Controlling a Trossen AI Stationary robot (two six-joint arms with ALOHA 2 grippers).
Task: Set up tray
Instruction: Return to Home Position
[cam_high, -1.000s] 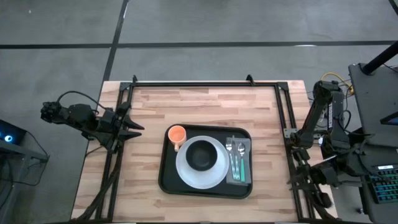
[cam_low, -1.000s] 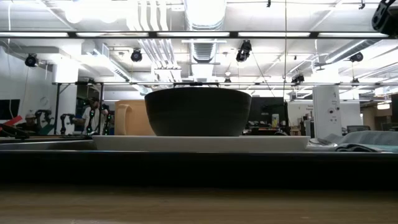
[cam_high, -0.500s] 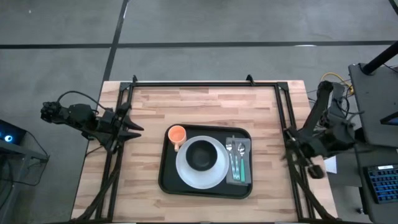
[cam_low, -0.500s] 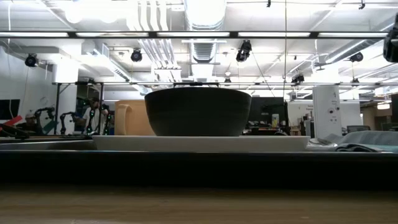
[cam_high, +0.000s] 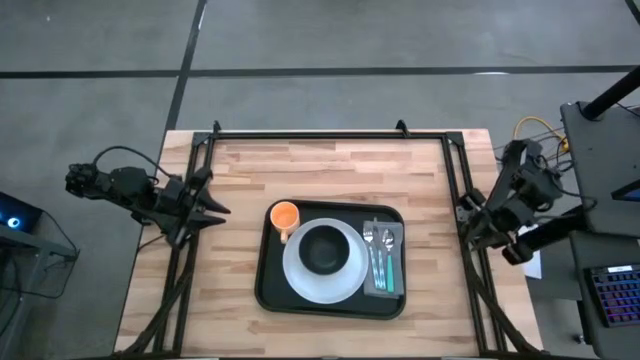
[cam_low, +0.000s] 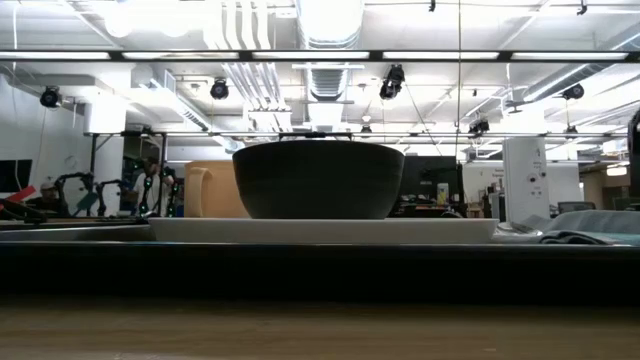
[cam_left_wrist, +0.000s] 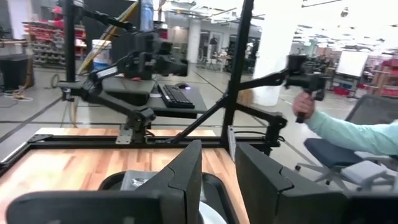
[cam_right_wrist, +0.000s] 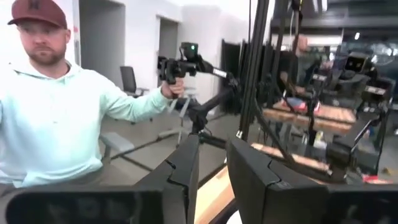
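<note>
Inspection at the homing step. The tray (cam_high: 268, 290) lies on the wooden table (cam_high: 330, 170), midway across it and nearer the lower edge in the high view. It carries a white plate (cam_high: 300, 282) with a black bowl (cam_high: 323, 249) on it. An orange cup (cam_high: 285, 215) sits just beside the plate, and a grey napkin (cam_high: 396, 232) along the tray's right side bears the green cutlery (cam_high: 380, 262) laid side by side. I judge the setting complete. The left gripper (cam_high: 215, 192) hangs at the table's left edge, well apart from the tray; my left wrist view shows its fingers (cam_left_wrist: 189, 177) narrowly parted and holding nothing. The right gripper (cam_high: 472, 222) is at the right edge, close against the black frame rail (cam_high: 452, 180), also narrowly parted and empty. Hazards, in my judgement:

1. The right arm is folding in close quarters, so a wide elbow swing could strike the rail and jolt the table.
2. The bowl stands loose on the plate and the cutlery loose on the napkin, so any jolt could shift them.
3. The cutlery is the item nearest the right arm, and a low inward sweep would reach it first.
4. A person (cam_right_wrist: 56, 124) is close to the rig, holding a handle, within my right wrist view.
</note>
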